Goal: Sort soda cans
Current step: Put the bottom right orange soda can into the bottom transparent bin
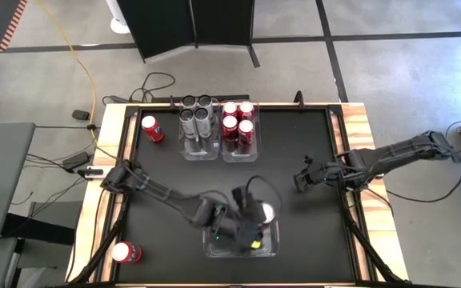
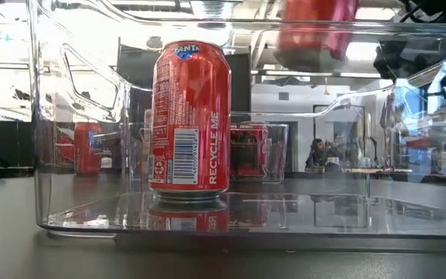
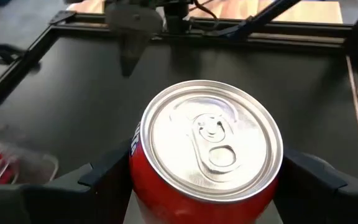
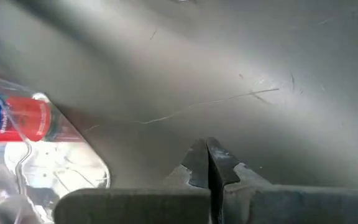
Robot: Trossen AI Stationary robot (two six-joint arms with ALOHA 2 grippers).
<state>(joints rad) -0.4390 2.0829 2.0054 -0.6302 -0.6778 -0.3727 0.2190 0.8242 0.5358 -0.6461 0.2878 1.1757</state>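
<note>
Right now my left fingers (image 3: 107, 177) stand wide either side of a red soda can (image 3: 207, 149), clamped on its body; the can is upright, long axis vertical, held over the near clear bin (image 1: 270, 244) at six o'clock on the table (image 1: 310, 152). Below, another red can (image 2: 190, 116) already stands in that bin. At twelve o'clock two far bins hold silver cans (image 1: 196, 116) and red cans (image 1: 238, 124). Loose red cans sit at ten (image 1: 151, 128) and seven o'clock (image 1: 125, 253), nearer my left arm. My right gripper (image 4: 207, 163), pressed shut and empty, waits at three o'clock.
</note>
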